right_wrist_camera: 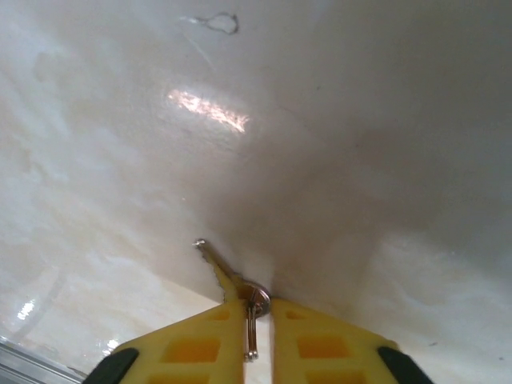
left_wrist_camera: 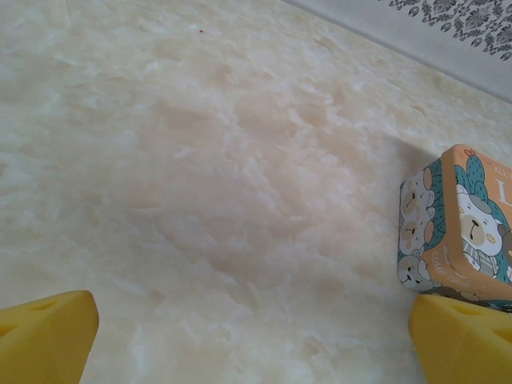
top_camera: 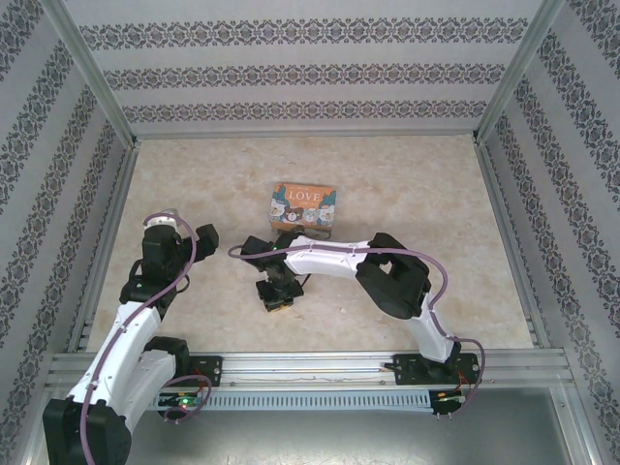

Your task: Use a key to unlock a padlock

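A small silver key (right_wrist_camera: 218, 270) on a ring lies with its blade tip on the marble table. My right gripper (right_wrist_camera: 258, 310) is shut on the key's head, and the ring hangs in the narrow slit between the yellow fingers (right_wrist_camera: 200, 344). In the top view the right gripper (top_camera: 276, 298) points down at the table in front of the tin. My left gripper (left_wrist_camera: 256, 344) is open over bare table, with its yellow fingertips (left_wrist_camera: 48, 332) far apart and nothing between them. The padlock is out of view.
The rectangular "LOVE" tin (top_camera: 304, 206) with cartoon animals stands mid-table, just right of the left gripper's fingers in the left wrist view (left_wrist_camera: 460, 224). Patterned walls (top_camera: 310, 68) and a metal frame (top_camera: 320, 366) enclose the table. Open table lies to the far left and right.
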Robot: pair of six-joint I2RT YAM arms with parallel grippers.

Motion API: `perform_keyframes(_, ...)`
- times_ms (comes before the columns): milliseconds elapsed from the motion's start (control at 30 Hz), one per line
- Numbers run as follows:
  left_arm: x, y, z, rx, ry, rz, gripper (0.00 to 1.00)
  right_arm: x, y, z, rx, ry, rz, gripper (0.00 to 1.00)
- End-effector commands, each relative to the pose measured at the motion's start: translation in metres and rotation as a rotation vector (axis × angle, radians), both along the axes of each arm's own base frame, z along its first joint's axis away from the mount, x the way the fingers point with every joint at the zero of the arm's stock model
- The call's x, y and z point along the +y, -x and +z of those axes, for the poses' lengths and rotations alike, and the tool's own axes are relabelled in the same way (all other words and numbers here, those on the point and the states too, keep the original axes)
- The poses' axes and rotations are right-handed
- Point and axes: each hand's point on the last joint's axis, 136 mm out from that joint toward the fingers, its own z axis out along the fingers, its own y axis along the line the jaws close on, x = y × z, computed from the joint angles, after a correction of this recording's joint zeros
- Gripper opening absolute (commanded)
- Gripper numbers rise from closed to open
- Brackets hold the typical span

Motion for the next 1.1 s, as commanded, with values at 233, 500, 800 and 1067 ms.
perform_keyframes(233, 0.006, 0.003, -0.003, 0.006, -0.007, 0.003, 0.99, -0.002, -0.014, 0.007, -0.05, -0.094, -0.073, 0.0)
perform_keyframes(500, -0.008, -0.004, 0.01, -0.048, 0.09, -0.059, 0.99, 0.002, -0.049, 0.044, -0.145, -0.342, -0.151, 0.0)
perform_keyframes(800, -0.049, -0.02, 0.048, -0.129, 0.389, -0.198, 0.97, -0.001, -0.102, 0.097, -0.303, -0.617, -0.282, 0.0)
perform_keyframes(1067, -0.101, -0.039, 0.084, -0.12, 0.665, -0.423, 0.84, -0.018, -0.146, 0.15, -0.514, -0.76, -0.35, 0.0)
